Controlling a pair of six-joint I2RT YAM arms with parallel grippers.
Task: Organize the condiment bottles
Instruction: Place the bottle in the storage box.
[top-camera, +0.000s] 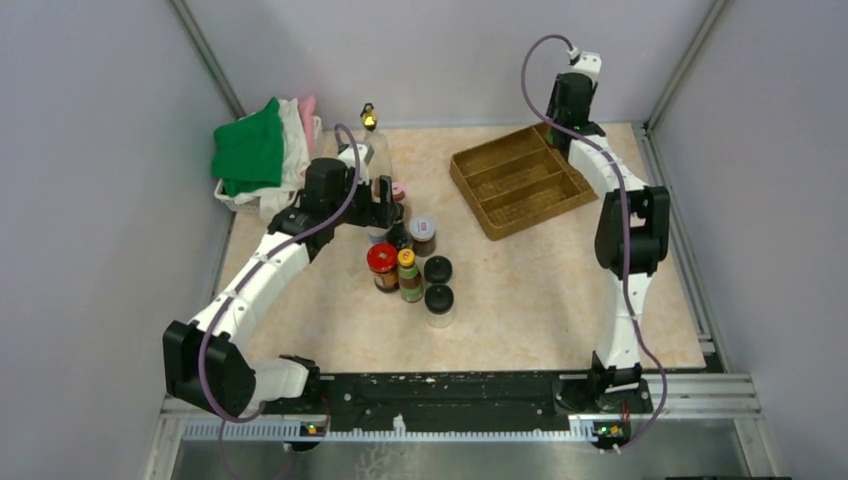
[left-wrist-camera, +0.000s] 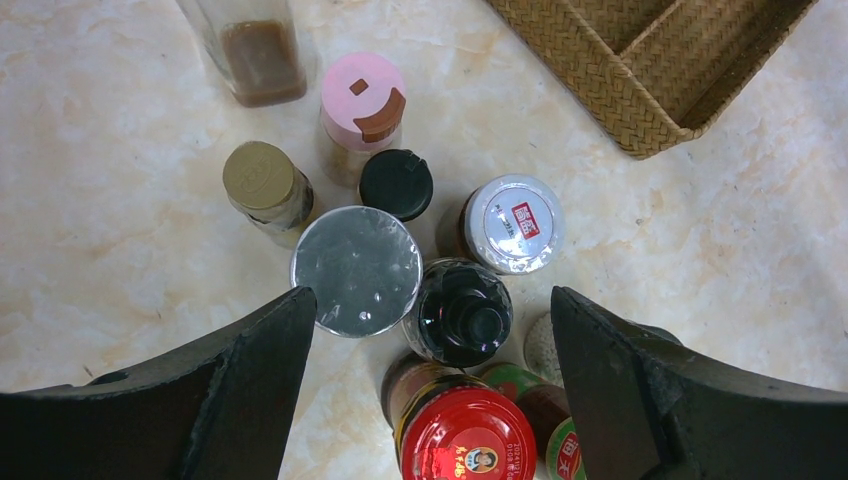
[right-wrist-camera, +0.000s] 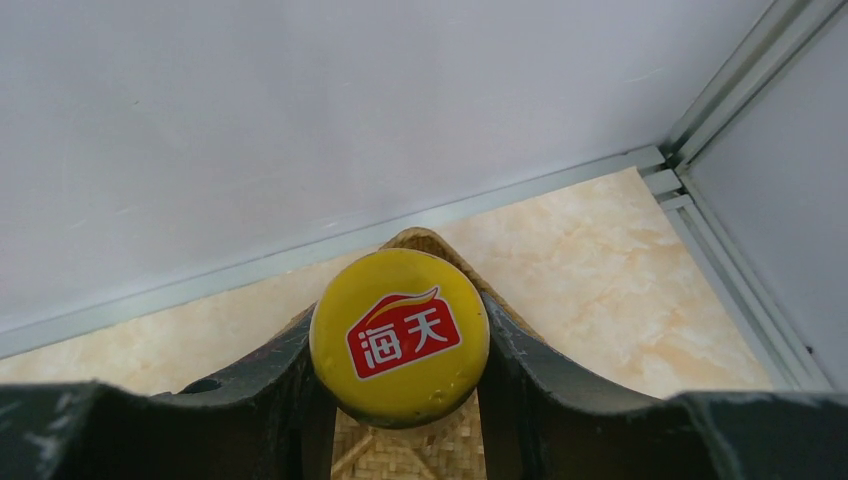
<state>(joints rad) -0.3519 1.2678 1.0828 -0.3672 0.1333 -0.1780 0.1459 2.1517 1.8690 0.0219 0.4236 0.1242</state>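
Several condiment bottles stand clustered mid-table: a red-capped jar (top-camera: 382, 258), a yellow-capped bottle (top-camera: 407, 258), two black-capped jars (top-camera: 438, 270) and a white-capped jar (top-camera: 423, 228). My left gripper (top-camera: 385, 208) hovers open above them. Between its fingers in the left wrist view (left-wrist-camera: 430, 300) are a silver-lidded jar (left-wrist-camera: 357, 270), a black-topped bottle (left-wrist-camera: 462, 312) and the red cap (left-wrist-camera: 468, 435). The tall gold-topped bottle (top-camera: 370, 122) stands behind. My right gripper (right-wrist-camera: 398, 325) is shut on a yellow-capped bottle (right-wrist-camera: 400, 335) over the far corner of the brown tray (top-camera: 520, 178). I cannot tell whether the bottle rests in the tray.
A pink-capped bottle (left-wrist-camera: 362, 95), a small black cap (left-wrist-camera: 396, 183) and a gold-capped jar (left-wrist-camera: 259, 176) stand beyond the silver lid. A basket with green and white cloths (top-camera: 250, 150) sits at the back left. Grey walls close in the table on three sides.
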